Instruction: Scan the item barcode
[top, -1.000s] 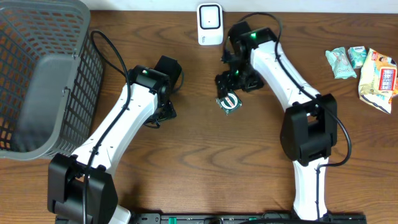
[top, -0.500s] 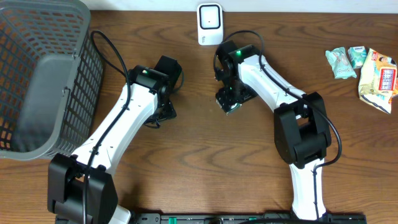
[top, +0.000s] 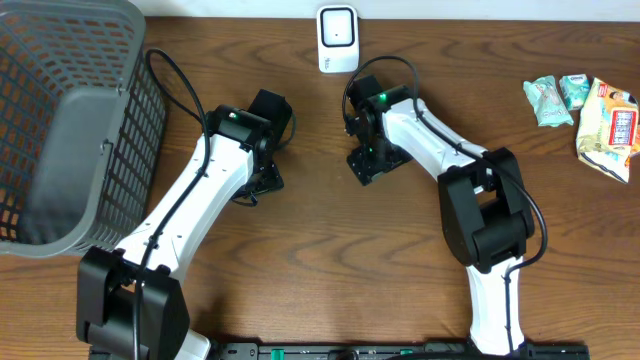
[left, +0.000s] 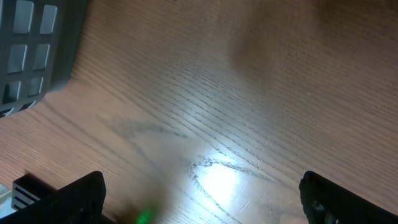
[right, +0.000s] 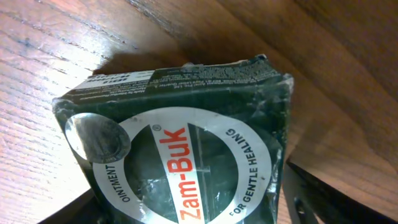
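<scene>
The item is a dark green Zam-Buk ointment box (right: 186, 155) lying on the wooden table, its round white label facing up. My right gripper (right: 193, 210) is down over it, one dark finger on each side of the box, closing on it. From overhead the right gripper (top: 367, 160) covers the box almost entirely. The white barcode scanner (top: 337, 38) stands at the table's back edge, a short way beyond that gripper. My left gripper (left: 208, 202) hangs open over bare wood, nothing between its fingers; from overhead the left gripper (top: 258, 183) sits left of centre.
A grey mesh basket (top: 60, 120) fills the back left corner, and its corner shows as the basket (left: 31, 50) in the left wrist view. Several snack packets (top: 590, 110) lie at the far right.
The right arm came down onto the box, which showed beside the gripper a second ago. Its jaws have narrowed around the box. The left arm has not moved.
</scene>
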